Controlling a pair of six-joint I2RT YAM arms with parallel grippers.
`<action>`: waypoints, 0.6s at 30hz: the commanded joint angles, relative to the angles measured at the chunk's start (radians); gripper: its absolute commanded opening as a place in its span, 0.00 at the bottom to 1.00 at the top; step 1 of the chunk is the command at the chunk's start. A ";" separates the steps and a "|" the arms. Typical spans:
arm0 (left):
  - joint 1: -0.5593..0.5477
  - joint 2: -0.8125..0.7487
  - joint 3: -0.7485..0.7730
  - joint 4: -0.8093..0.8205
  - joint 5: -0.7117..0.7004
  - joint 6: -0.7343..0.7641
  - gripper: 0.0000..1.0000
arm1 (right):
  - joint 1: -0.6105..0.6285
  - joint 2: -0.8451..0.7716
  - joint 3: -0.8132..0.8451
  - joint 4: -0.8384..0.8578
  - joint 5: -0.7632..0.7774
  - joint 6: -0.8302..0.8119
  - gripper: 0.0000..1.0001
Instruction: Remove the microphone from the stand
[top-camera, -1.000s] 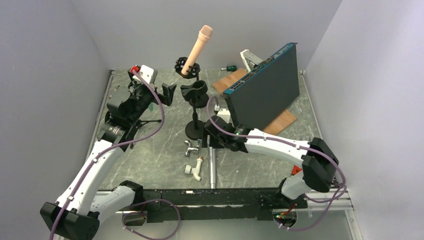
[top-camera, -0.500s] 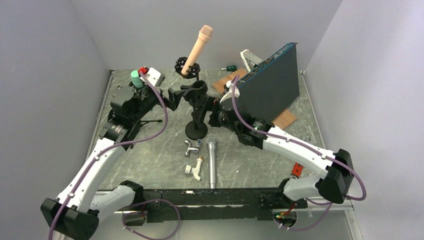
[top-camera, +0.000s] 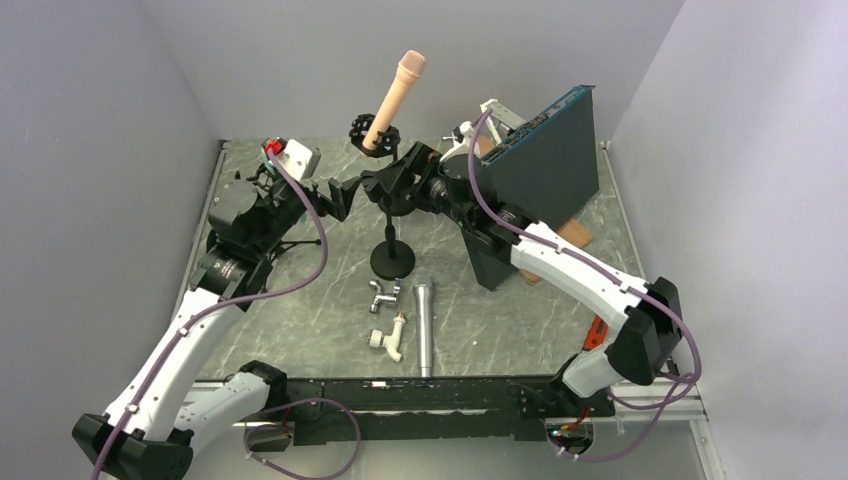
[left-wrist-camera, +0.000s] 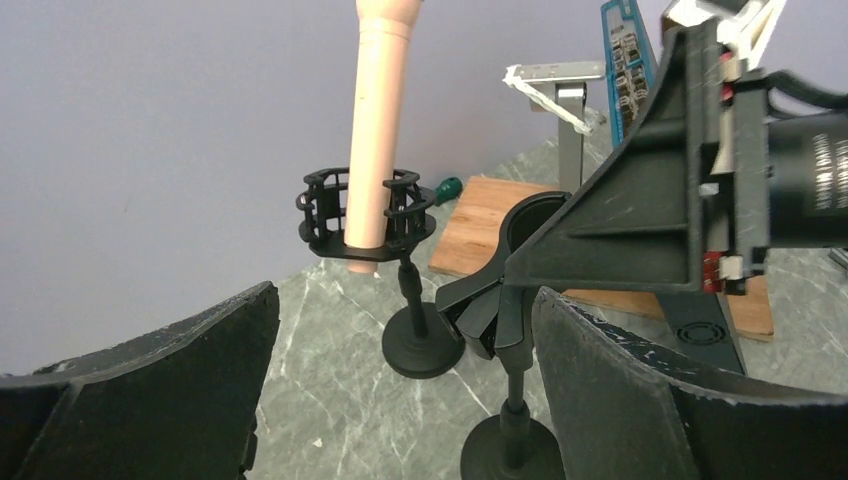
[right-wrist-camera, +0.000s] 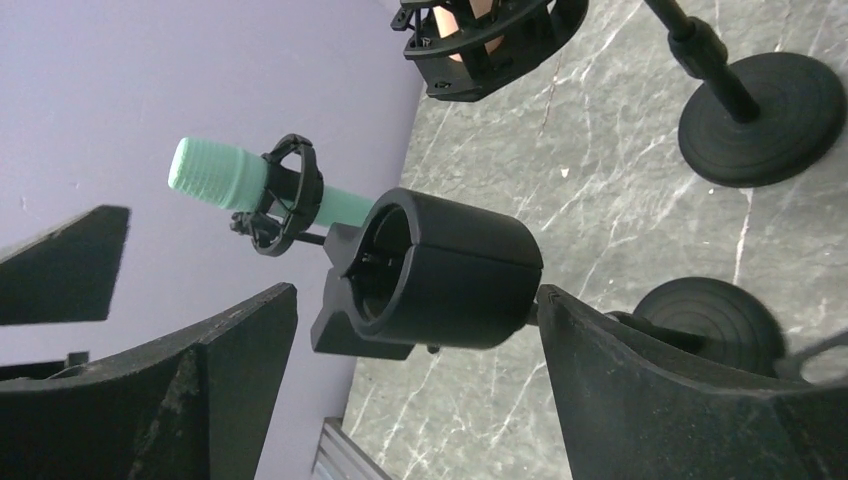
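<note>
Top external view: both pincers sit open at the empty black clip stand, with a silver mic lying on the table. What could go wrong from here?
1. The left pincer and right pincer flank the same empty clip at close quarters and may collide.
2. A sideways push could tip the stand on its small round base toward the silver microphone.
3. The right arm lies close to the upright dark panel and might knock it.
</note>
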 joint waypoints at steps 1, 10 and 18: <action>-0.005 -0.036 -0.005 0.049 -0.031 0.025 0.99 | -0.002 0.048 0.059 0.050 -0.016 0.050 0.88; -0.005 -0.062 -0.020 0.069 -0.045 0.016 0.98 | -0.001 0.062 0.002 0.094 0.045 0.086 0.75; -0.005 -0.062 -0.016 0.063 -0.058 0.012 0.98 | -0.002 0.066 -0.071 0.082 0.053 0.113 0.65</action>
